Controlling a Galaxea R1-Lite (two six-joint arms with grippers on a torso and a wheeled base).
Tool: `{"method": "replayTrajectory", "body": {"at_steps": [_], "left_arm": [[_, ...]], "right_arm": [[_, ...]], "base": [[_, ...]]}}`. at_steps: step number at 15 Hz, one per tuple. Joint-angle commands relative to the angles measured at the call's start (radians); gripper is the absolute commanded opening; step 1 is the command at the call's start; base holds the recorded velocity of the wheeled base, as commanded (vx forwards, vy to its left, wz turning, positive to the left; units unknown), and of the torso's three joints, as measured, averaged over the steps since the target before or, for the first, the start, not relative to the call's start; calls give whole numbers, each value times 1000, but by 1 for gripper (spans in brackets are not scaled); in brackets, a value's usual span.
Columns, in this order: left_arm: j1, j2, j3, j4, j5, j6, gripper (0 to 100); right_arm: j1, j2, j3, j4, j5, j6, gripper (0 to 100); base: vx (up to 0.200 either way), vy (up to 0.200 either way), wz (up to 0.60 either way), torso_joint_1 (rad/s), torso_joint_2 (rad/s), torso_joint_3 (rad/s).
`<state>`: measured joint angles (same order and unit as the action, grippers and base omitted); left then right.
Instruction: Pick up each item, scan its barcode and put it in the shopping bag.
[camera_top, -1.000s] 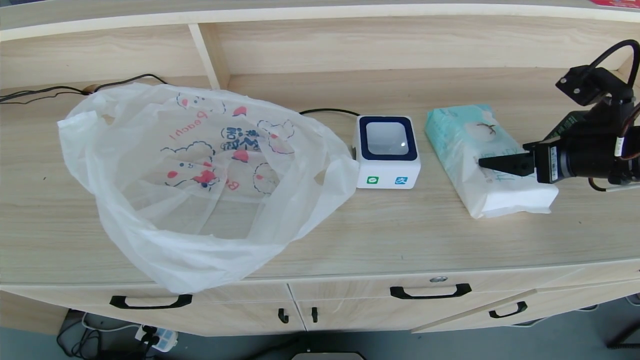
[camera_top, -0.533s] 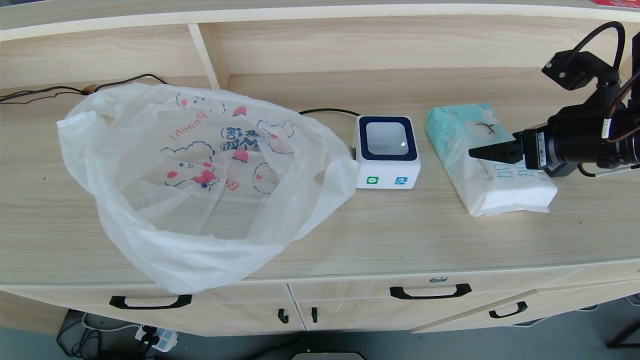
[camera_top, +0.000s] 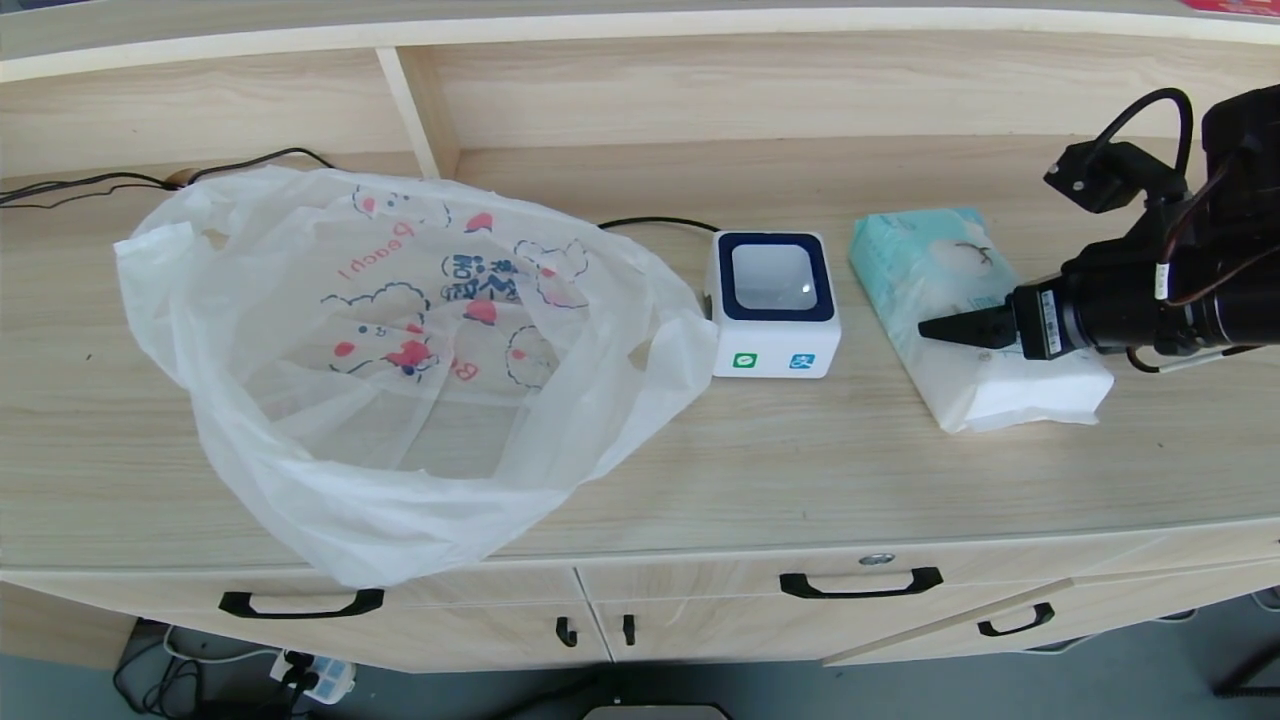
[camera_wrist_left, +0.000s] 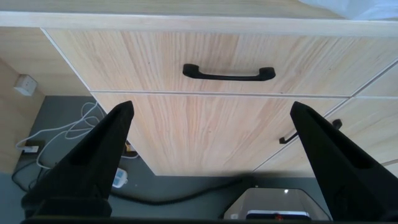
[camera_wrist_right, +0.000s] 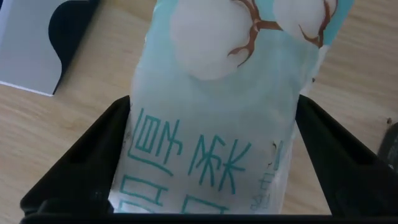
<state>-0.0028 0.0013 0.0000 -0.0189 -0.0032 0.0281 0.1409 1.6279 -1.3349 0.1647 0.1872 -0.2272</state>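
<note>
A tissue pack (camera_top: 930, 270) in teal and white wrapping lies flat on the wooden counter, to the right of the scanner (camera_top: 772, 300). My right gripper (camera_top: 945, 328) is low over the pack's middle. In the right wrist view this gripper (camera_wrist_right: 214, 102) is open, with one black finger (camera_wrist_right: 87, 162) on each side of the pack (camera_wrist_right: 217, 124); contact cannot be judged. The white shopping bag (camera_top: 400, 370) lies open on the counter's left half. My left gripper (camera_wrist_left: 211, 106) is open and hangs in front of the counter, facing a drawer front.
The scanner's cable (camera_top: 650, 222) runs back toward the shelf wall. A wooden divider (camera_top: 420, 110) rises behind the bag. Drawers with black handles (camera_top: 860, 582) sit under the counter edge. Bare counter lies in front of the scanner and pack.
My right gripper has slid leftward along the tissue pack, its fingertips now nearer the pack's left edge. The pack, scanner and bag have not moved.
</note>
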Motion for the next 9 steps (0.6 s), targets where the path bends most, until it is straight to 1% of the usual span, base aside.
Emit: {"method": "replayTrajectory", "body": {"at_steps": [1, 3, 4, 7, 8, 9], "left_arm": [[0, 0, 0, 1, 0, 0, 100], [0, 0, 0, -1, 0, 1, 100], [1, 0, 0, -1, 0, 0, 100], [0, 0, 0, -1, 0, 1, 100], [0, 0, 0, 1, 0, 1, 100], [1, 0, 0, 1, 0, 0, 100]], "right_arm": [[8, 32, -10, 3, 0, 0, 100], [19, 72, -12, 1, -11, -7, 100], [20, 84, -13, -1, -34, -4, 100], [31, 99, -15, -5, -38, -1, 100], [34, 99, -15, -5, -40, 0, 0], [36, 96, -21, -8, -40, 0, 0]], "base": [[0, 0, 0, 0, 0, 0], [0, 0, 0, 0, 0, 0], [0, 0, 0, 0, 0, 0], [0, 0, 0, 0, 0, 0], [0, 0, 0, 0, 0, 0], [0, 0, 0, 0, 0, 0]]}}
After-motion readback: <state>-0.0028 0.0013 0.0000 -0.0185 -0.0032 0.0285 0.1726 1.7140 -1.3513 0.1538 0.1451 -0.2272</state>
